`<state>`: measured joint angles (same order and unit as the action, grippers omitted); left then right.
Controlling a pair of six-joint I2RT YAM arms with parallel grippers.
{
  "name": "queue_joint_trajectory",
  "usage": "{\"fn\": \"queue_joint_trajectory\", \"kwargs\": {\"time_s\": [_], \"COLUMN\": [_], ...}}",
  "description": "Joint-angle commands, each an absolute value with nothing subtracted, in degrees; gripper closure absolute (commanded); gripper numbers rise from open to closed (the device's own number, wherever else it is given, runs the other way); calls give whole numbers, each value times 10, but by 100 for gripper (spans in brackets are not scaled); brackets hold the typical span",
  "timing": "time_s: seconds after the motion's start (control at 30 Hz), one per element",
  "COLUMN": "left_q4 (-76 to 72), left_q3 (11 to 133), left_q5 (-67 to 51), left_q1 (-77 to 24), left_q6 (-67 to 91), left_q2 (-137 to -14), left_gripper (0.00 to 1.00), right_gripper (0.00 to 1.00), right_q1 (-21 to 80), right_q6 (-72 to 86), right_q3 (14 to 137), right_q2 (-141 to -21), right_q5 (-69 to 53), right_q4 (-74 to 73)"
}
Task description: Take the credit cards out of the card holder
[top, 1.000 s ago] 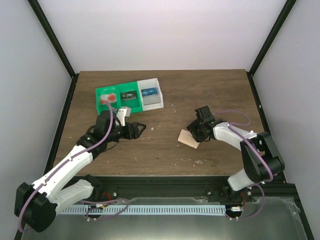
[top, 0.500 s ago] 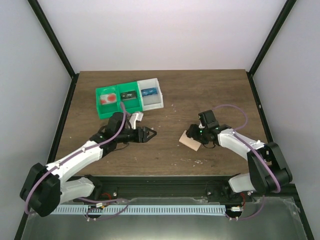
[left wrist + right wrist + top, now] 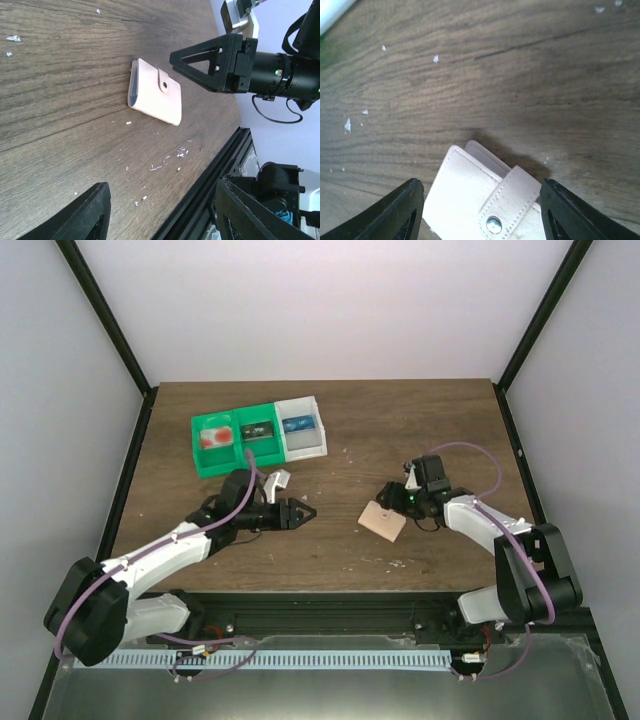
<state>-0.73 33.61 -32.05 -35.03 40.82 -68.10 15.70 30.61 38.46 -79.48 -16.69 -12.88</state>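
The card holder [image 3: 383, 521], a tan wallet snapped shut, lies flat on the table right of centre. It also shows in the left wrist view [image 3: 155, 92] and the right wrist view [image 3: 480, 195]. My right gripper [image 3: 391, 498] is open just above its far right end, one finger on each side [image 3: 480, 217]. My left gripper [image 3: 303, 511] is open and empty to the holder's left, pointing at it [image 3: 165, 220]. A red card [image 3: 211, 437], a dark card [image 3: 258, 429] and a blue card [image 3: 297, 424] lie in the trays.
A green two-part tray [image 3: 232, 455] and a white tray [image 3: 306, 447] stand side by side at the back left. Small white flecks [image 3: 170, 157] lie on the wood near the table's front rail [image 3: 330, 597].
My left gripper has moved right, towards the card holder. My right gripper has barely moved, and the holder has stayed in place, open jaws still over it.
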Motion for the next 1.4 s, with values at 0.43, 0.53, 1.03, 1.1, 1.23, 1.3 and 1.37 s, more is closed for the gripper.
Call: {"fn": "queue_joint_trajectory", "kwargs": {"time_s": [0.43, 0.53, 1.03, 1.1, 1.23, 1.3, 1.37], "left_q4": [-40, -40, -36, -63, -123, -126, -113], "left_q3": [310, 307, 291, 276, 245, 241, 242], "left_q5": [-337, -332, -377, -389, -411, -414, -413], "left_q1": [-353, -352, -284, -282, -281, -279, -277], "left_q6": [466, 467, 439, 456, 499, 499, 493], "left_q2": [-676, -682, -697, -694, -686, -686, -687], "left_gripper": [41, 41, 41, 40, 38, 36, 35], "right_gripper": [30, 33, 50, 52, 61, 66, 69], "right_q1": [157, 166, 276, 286, 304, 312, 329], "right_q6": [256, 259, 341, 352, 366, 367, 363], "right_q3": [315, 304, 378, 397, 431, 445, 458], "right_q2": [-785, -765, -764, -753, -765, -785, -800], "right_q5": [-190, -235, -108, -89, -56, -42, -25], "right_q4": [-109, -106, -202, -217, -239, -248, -255]}}
